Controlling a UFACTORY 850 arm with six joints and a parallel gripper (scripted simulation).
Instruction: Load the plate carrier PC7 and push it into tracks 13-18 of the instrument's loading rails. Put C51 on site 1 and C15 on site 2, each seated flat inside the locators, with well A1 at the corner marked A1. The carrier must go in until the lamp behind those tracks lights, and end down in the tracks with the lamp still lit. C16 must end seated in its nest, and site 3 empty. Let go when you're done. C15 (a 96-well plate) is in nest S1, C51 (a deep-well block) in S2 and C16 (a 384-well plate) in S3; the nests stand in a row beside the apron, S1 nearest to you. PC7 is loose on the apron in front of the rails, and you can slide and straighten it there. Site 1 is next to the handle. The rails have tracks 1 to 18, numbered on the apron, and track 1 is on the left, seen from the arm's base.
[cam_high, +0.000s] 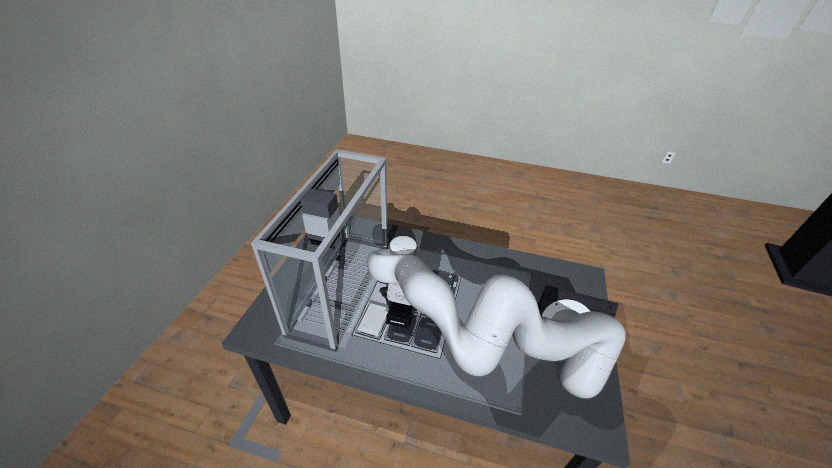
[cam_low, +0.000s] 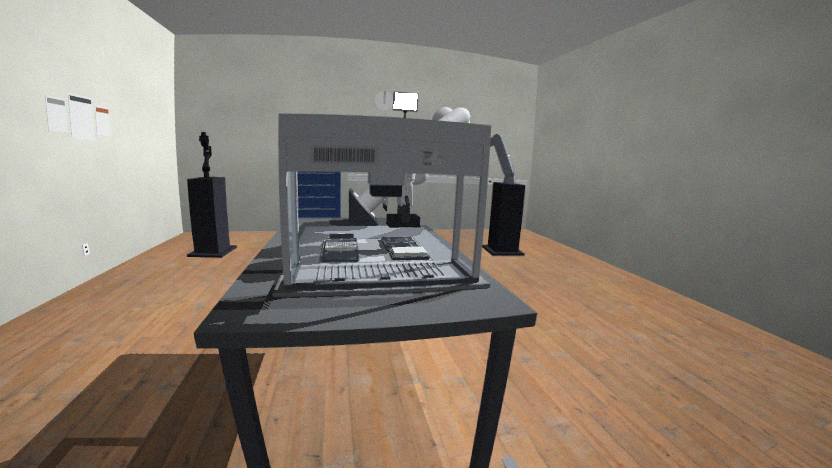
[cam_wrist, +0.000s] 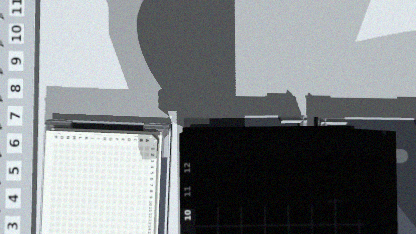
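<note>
My gripper (cam_high: 400, 307) is shut on C51, the black deep-well block (cam_wrist: 287, 180), and holds it above the row of nests. The fingers are hidden in the wrist view, where the block fills the lower right and shows column numbers 10 to 12. In the exterior view the block (cam_low: 403, 220) hangs above the nests. C16, the white 384-well plate (cam_wrist: 100, 182), sits in its nest to the left of the block and also shows in the top view (cam_high: 370, 320). The carrier PC7 (cam_low: 339, 249) lies on the apron; my arm mostly hides it in the top view.
The instrument's frame (cam_high: 317, 244) stands over the loading rails (cam_low: 378, 271). Track numbers (cam_wrist: 15, 115) run along the apron's edge at the left of the wrist view. Two dark nests (cam_high: 414, 336) lie under and beside the block.
</note>
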